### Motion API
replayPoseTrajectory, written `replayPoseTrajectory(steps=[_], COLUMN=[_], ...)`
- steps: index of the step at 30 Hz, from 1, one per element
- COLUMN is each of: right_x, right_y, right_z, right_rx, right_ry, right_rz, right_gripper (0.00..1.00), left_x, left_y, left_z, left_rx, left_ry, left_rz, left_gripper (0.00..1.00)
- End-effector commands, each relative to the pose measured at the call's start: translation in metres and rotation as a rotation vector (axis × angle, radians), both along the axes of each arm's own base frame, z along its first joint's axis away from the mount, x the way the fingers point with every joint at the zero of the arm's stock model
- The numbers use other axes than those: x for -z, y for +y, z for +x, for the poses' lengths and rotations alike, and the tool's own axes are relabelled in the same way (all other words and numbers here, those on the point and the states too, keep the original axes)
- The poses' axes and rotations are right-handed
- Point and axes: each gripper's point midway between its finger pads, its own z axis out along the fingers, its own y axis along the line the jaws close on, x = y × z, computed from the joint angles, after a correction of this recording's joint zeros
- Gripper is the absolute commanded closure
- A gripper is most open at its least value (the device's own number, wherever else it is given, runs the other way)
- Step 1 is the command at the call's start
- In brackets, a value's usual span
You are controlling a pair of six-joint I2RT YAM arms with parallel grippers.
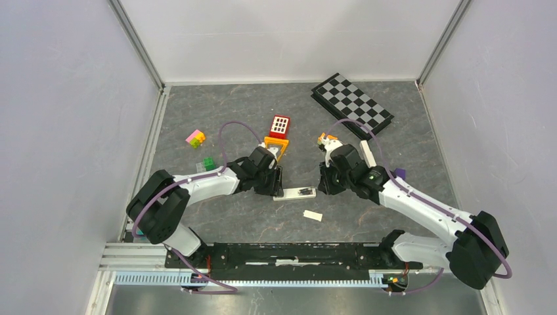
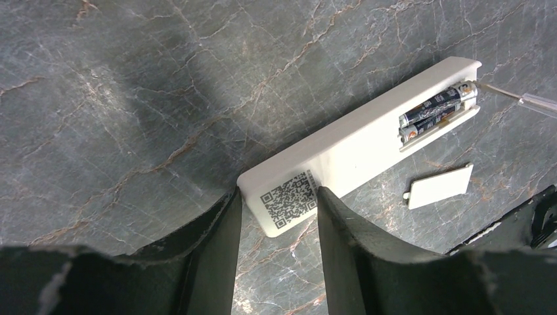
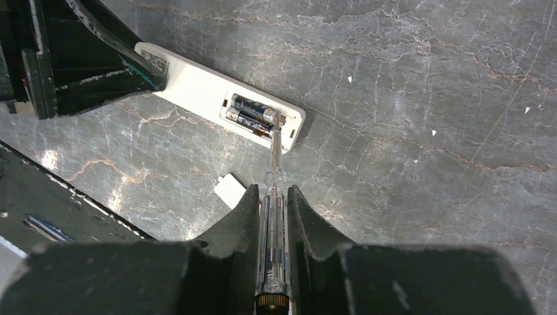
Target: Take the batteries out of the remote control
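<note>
Right wrist: right gripper [image 3: 272, 191] clamps a screwdriver [image 3: 273, 252], tip seemingly touching the end of the batteries [image 3: 253, 113] lying slantwise ahead in the remote [image 3: 197, 85].

Dark grey veined marble tabletop [image 1: 249, 105], plain pale walls [image 1: 282, 33], aluminium corner posts [image 1: 136, 42], even light

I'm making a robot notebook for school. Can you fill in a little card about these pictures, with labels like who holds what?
remote: white, lying back-up on the table, opened
batteries: two, side by side inside the remote
cover: off, lying on the table beside the remote
left gripper: clamped on the remote's QR-code end
right gripper: shut on a screwdriver
screwdriver tip: at the batteries' outer end
batteries taken out: none yet
</note>
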Motion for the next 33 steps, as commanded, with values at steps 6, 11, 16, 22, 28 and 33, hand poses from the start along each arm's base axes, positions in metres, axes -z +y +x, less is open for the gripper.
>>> replayPoseTrajectory(steps=[6, 11, 16, 22, 28, 33], right_x=[-0.039, -0.032, -0.032, -0.025, -0.014, -0.013], right_y=[0.044, 0.032, 0.029, 0.024, -0.001, -0.004], right_z=[0.010, 0.021, 0.017, -0.005, -0.006, -0.003], right_rx=[-0.060, 0.008, -0.022, -0.112, -0.055, -0.042], right_ry=[-0.020, -0.039, -0.053, -0.037, -0.034, -0.028], right_rz=[0.280, 0.249, 0.242, 0.245, 0.121, 0.089], right_gripper=[1.00, 1.00, 1.00, 1.00, 1.00, 1.00], left_x=[0.003, 0.004, 0.003, -0.001, -0.009, -0.016], left_y=[-0.007, -0.007, -0.007, -0.009, -0.015, -0.020], left_z=[0.004, 0.004, 0.003, 0.003, 0.004, 0.006], left_rx=[0.015, 0.015, 0.019, 0.037, 0.051, 0.072], left_ry=[-0.016, -0.014, -0.012, -0.018, -0.023, -0.036], left_rz=[0.012, 0.013, 0.012, 0.004, -0.021, -0.040], left_gripper=[0.48, 0.48, 0.47, 0.44, 0.38, 0.35])
